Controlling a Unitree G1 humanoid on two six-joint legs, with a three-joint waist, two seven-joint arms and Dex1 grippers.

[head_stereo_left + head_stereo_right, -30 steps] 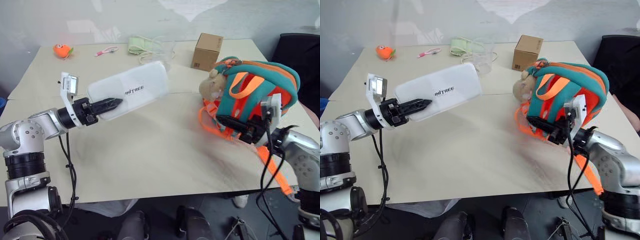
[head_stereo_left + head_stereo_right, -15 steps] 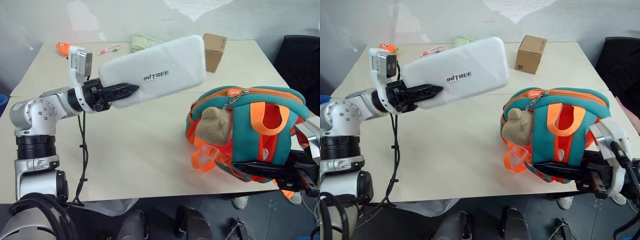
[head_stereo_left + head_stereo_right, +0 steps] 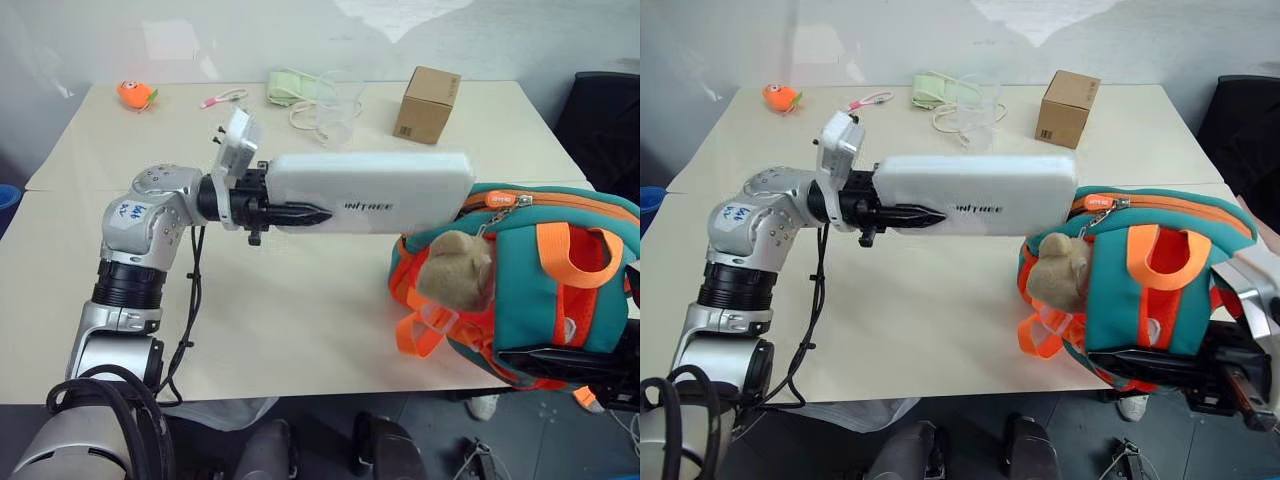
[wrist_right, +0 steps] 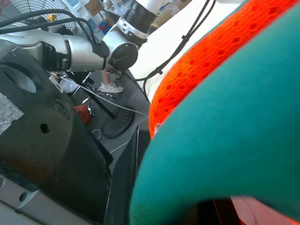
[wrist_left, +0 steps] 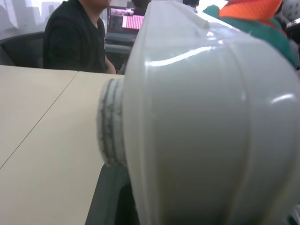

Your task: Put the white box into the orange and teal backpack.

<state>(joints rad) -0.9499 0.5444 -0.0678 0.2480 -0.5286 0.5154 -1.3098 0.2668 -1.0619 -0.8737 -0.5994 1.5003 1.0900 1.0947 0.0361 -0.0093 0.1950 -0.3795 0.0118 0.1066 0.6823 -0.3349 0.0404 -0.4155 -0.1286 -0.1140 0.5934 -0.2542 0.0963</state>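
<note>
Left gripper (image 3: 300,214) is clamped on one short end of the white box (image 3: 385,193), one black finger (image 3: 305,214) lying across its lettered face. Box is held level above the counter (image 3: 300,320), long axis running toward the robot's right, so nearly all of it sticks out past the jaws. Its free end sits right at the top edge of the orange and teal backpack (image 3: 540,290), by the zipper pull; can't tell whether it touches.

Backpack is off the counter's front right corner, standing roughly upright, with the tan plush head (image 3: 455,272) facing the box and orange strap loops hanging under it. Right gripper (image 3: 1160,362) is at the backpack's lower right, one finger across the lower part of its front face, jaws closed on the fabric; in the right wrist view teal and orange cloth lies tight against the finger.

Far side of the counter: brown cardboard box (image 3: 427,104), clear cup (image 3: 335,112), pale green pouch (image 3: 290,88), small pink item (image 3: 219,99), orange toy (image 3: 135,94). All well apart from the box and the backpack.
</note>
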